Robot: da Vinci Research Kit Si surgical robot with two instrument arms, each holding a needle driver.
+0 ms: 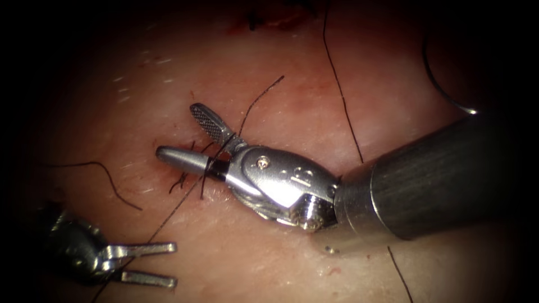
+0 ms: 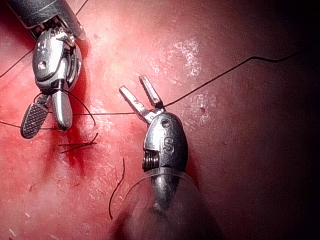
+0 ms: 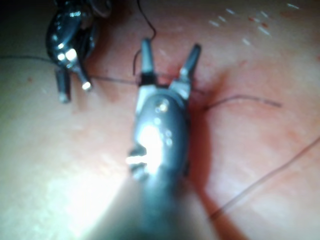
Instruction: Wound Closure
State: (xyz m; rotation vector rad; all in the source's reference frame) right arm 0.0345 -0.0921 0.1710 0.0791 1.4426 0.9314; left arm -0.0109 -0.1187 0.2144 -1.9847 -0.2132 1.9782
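Right tool point(image 1: 193, 140) jaws spread wide, gripping nothing, thread point(image 1: 185, 199) crossing deep between them over the cut point(image 1: 182, 177); left tool point(image 1: 163, 264) apart at lower left, open, thread running between its jaws; needle point(image 1: 443, 92) free, upper right.

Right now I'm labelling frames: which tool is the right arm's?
Start at the big dark shaft from the right; its tip is the right arm's tool, over the cut. Its jaws gape around thread; the left arm's tool is smaller, lower left.
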